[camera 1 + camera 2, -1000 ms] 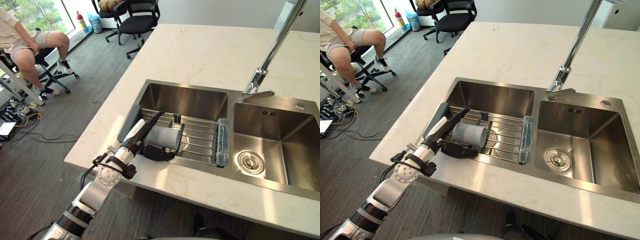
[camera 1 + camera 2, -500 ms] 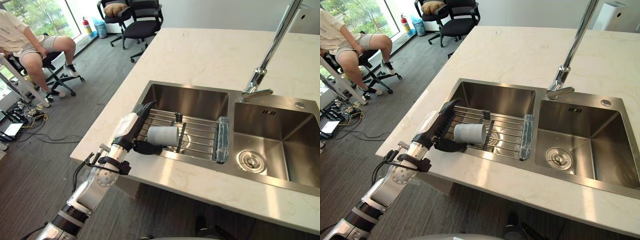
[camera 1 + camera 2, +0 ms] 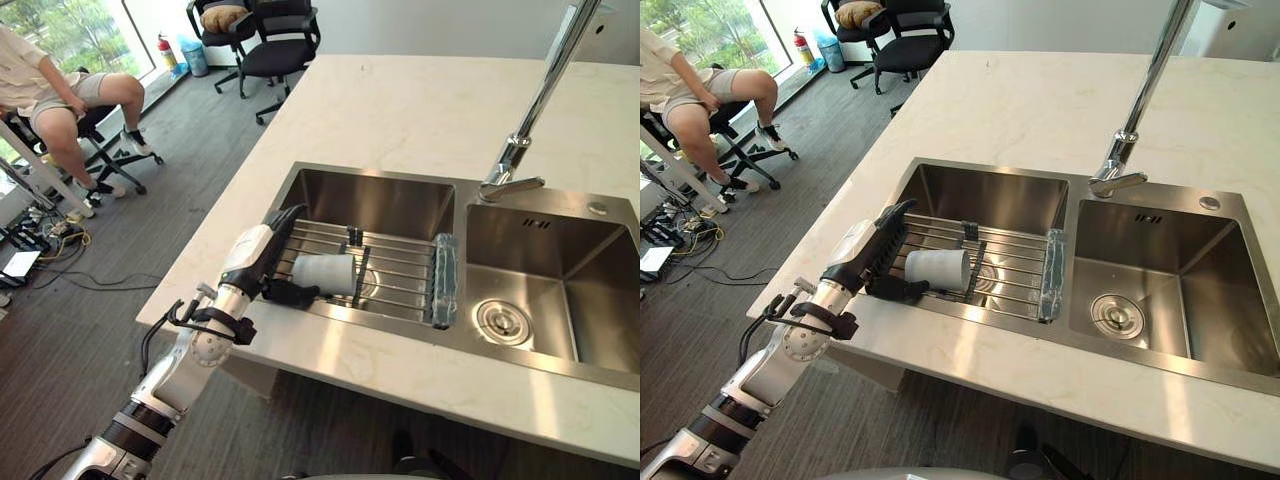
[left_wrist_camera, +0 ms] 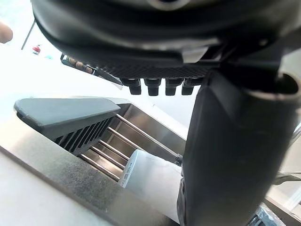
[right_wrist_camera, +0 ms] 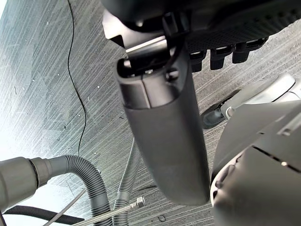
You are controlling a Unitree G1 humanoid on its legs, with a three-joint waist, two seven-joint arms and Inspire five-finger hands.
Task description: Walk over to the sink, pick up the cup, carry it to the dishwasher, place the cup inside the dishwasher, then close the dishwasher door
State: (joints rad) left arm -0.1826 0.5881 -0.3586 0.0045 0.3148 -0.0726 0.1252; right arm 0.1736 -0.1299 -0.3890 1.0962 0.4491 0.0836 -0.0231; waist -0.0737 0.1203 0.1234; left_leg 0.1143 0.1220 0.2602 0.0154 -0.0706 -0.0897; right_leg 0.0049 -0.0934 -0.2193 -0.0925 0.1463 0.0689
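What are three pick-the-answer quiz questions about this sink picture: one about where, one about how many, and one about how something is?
1. Where is the cup? A in a dishwasher; B on the wire rack in the sink; C on a shelf.
2. How many basins has the sink? A one; B two; C three.
3. How is the cup? A upright; B upside down; C on its side.
Answers: 1 B, the cup rests on the rack's bars; 2 B, a divider splits the steel sink in two; 3 C, its round side lies along the bars by the left hand.
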